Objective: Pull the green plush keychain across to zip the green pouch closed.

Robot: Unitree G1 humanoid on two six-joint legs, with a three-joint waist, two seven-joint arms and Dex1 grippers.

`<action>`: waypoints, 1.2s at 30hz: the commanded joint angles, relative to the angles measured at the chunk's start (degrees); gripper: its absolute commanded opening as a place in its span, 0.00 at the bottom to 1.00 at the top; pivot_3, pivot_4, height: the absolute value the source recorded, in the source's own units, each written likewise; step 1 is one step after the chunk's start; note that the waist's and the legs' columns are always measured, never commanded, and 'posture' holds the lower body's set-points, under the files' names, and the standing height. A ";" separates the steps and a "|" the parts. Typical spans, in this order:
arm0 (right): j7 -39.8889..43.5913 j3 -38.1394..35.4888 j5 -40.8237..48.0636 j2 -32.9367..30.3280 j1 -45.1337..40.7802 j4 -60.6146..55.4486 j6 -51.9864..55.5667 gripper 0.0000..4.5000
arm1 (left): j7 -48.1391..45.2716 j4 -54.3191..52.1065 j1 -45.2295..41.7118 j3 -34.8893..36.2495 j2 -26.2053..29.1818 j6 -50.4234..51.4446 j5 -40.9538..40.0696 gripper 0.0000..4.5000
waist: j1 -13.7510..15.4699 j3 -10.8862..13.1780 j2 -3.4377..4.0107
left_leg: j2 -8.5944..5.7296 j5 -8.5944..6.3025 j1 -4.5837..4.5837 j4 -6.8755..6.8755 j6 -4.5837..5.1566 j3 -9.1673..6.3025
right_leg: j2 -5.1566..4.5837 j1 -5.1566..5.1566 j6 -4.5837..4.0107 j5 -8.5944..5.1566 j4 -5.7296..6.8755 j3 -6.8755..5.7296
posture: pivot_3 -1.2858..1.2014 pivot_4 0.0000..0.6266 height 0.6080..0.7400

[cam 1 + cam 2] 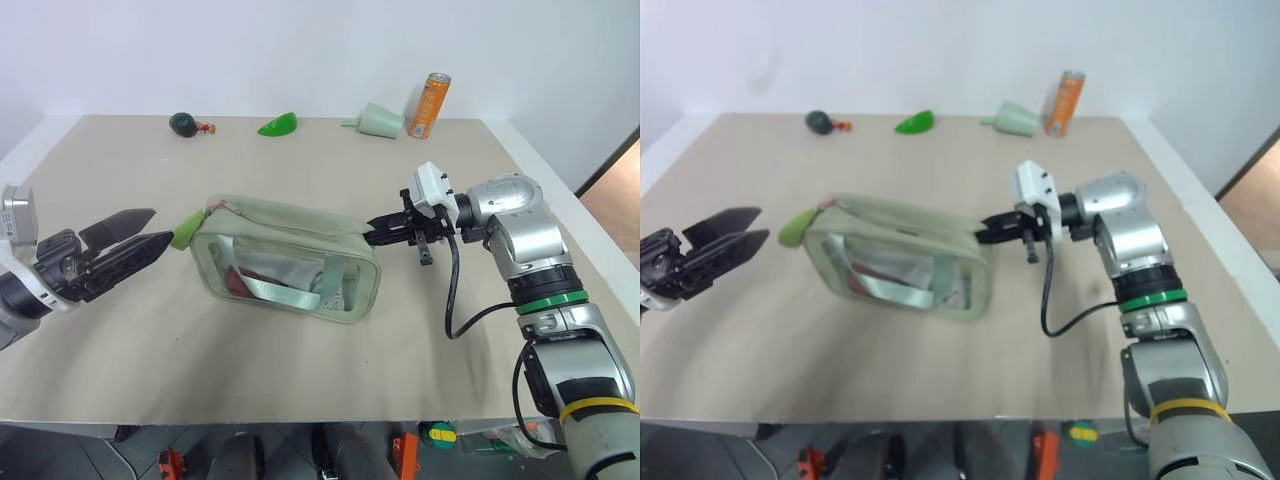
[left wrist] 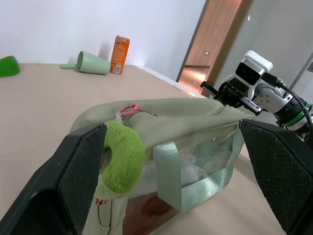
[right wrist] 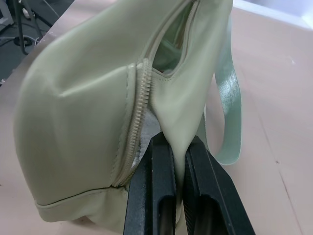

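Note:
The green pouch (image 1: pixel 285 258) lies mid-table, its clear window facing me and its zipper (image 3: pixel 139 105) partly open along the top. The green plush keychain (image 1: pixel 186 232) hangs on a pink cord at the pouch's left end. My left gripper (image 1: pixel 158 228) is open just left of the keychain. In the left wrist view the plush ring (image 2: pixel 122 155) sits beside one finger pad (image 2: pixel 83 171); I cannot tell if they touch. My right gripper (image 1: pixel 377 233) is shut on the pouch's right end, with a fold of fabric (image 3: pixel 178 112) pinched between its fingers (image 3: pixel 156 186).
Along the table's far edge stand an orange can (image 1: pixel 430 104), a pale green cup (image 1: pixel 378 120) on its side, a glossy green leaf-shaped piece (image 1: pixel 278 125) and a dark green ball (image 1: pixel 183 123). The beige table (image 1: pixel 300 370) has free room in front of the pouch.

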 commanded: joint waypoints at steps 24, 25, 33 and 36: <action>-3.80 -3.44 0.24 1.82 0.16 0.65 0.81 0.08 | -1.14 -1.26 1.97 2.29 -0.40 -1.34 -0.85 1.00 | -0.03 0.00 0.00 | 0.43 0.00 0.08 -0.03 -0.01 0.00 | 0.51 0.00 -0.07 -0.01 0.01 0.11 | 0.52 0.24 1.00; -4.76 -3.45 -0.44 2.09 -0.02 1.40 -0.19 0.08 | -1.21 -1.17 1.94 2.23 -0.40 -1.40 -0.83 1.00 | -0.03 0.00 0.00 | 0.46 0.00 0.08 -0.03 -0.01 0.00 | 0.53 0.00 -0.08 -0.01 0.01 0.10 | 0.52 0.24 1.00; -6.26 -4.14 -0.63 2.09 0.18 2.06 0.16 0.08 | -1.83 -0.85 2.03 1.94 -0.48 -1.70 -0.46 1.00 | -0.01 0.00 0.00 | 0.49 -0.01 0.08 -0.04 -0.01 0.01 | 0.57 -0.01 -0.12 -0.03 0.01 0.11 | 0.52 0.24 1.00; -5.87 -4.29 -0.31 1.80 0.79 1.37 0.43 0.08 | -2.01 -0.66 1.86 1.79 -0.52 -1.75 -0.26 1.00 | 0.01 0.00 0.00 | 0.50 -0.01 0.08 -0.04 -0.02 0.00 | 0.58 -0.01 -0.12 -0.03 0.01 0.11 | 0.52 0.24 1.00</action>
